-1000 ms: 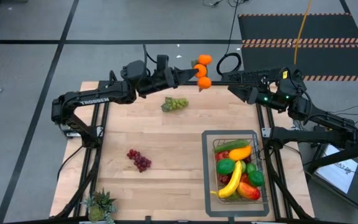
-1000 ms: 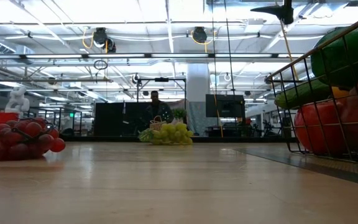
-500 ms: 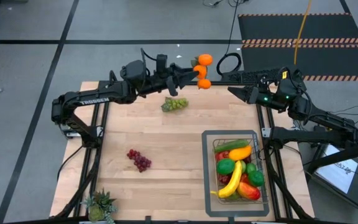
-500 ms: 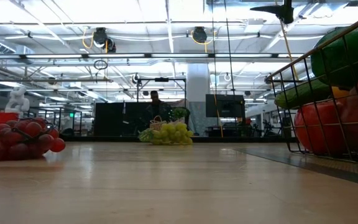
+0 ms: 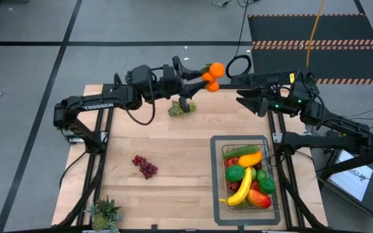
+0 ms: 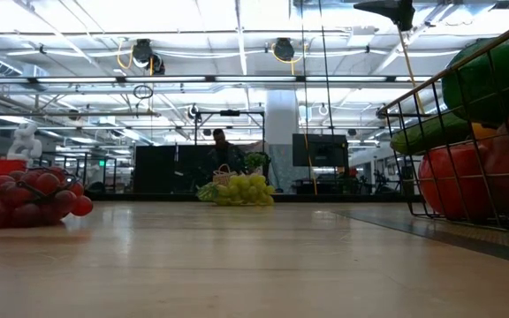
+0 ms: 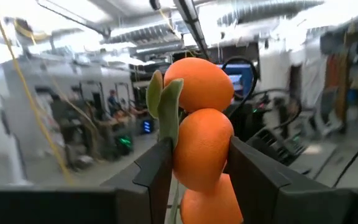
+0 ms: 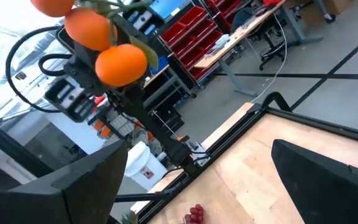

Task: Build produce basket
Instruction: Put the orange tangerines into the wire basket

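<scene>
A cluster of three oranges (image 5: 212, 75) with green leaves hangs high above the table's far edge, and my left gripper (image 5: 203, 77) is shut on it. In the left wrist view the oranges (image 7: 199, 124) stand in a column. Just right of them my right gripper (image 5: 241, 90) waits open with nothing between its fingers; its wrist view shows the oranges (image 8: 107, 50) ahead. The wire basket (image 5: 224, 150) at the near right holds a banana, green, red and yellow produce. Green grapes (image 5: 182, 108) and red grapes (image 5: 145, 166) lie on the wooden table. My left gripper pinches the middle orange (image 7: 201, 149) of the cluster between its two fingers (image 7: 157, 171), one on either side. The fingers run about level, coming from the table's left. The cluster is lifted clear of the table, one orange above the fingers and one below.
The basket stands on a flat grey tray (image 5: 216, 194). A spiky potted plant (image 5: 103, 213) sits at the near left corner. In the low view the green grapes (image 6: 241, 190) lie far off and the red grapes (image 6: 29, 199) near left.
My left gripper has rolled about its own axis while staying in place. The row of oranges, which lay spread out as seen from above, has turned with it and now looks bunched closer together. My right gripper has stayed open beside them.
</scene>
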